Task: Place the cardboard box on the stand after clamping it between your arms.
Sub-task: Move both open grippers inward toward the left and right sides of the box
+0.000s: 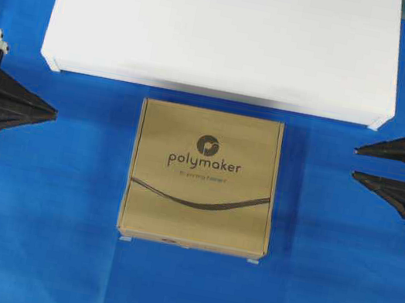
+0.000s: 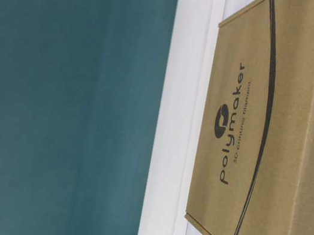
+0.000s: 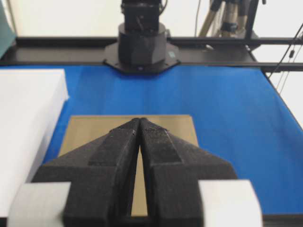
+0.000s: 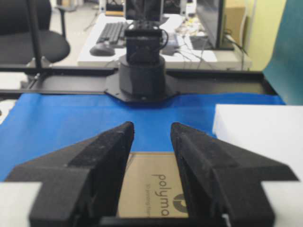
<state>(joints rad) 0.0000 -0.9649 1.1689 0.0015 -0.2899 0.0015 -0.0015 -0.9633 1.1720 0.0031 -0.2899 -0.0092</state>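
The brown cardboard box (image 1: 202,179) with the "polymaker" logo lies flat on the blue cloth at the table's middle, just in front of the white stand (image 1: 227,34). It also shows in the table-level view (image 2: 262,142), the left wrist view (image 3: 90,127) and the right wrist view (image 4: 151,189). My left gripper (image 1: 53,115) is shut and empty at the left edge, well clear of the box. My right gripper (image 1: 355,163) is open and empty at the right edge, also apart from the box.
The stand fills the back of the table and shows in the left wrist view (image 3: 26,123) and the right wrist view (image 4: 260,132). Blue cloth (image 1: 29,246) lies around the box. Each wrist view shows the opposite arm's base (image 3: 140,42) (image 4: 142,71).
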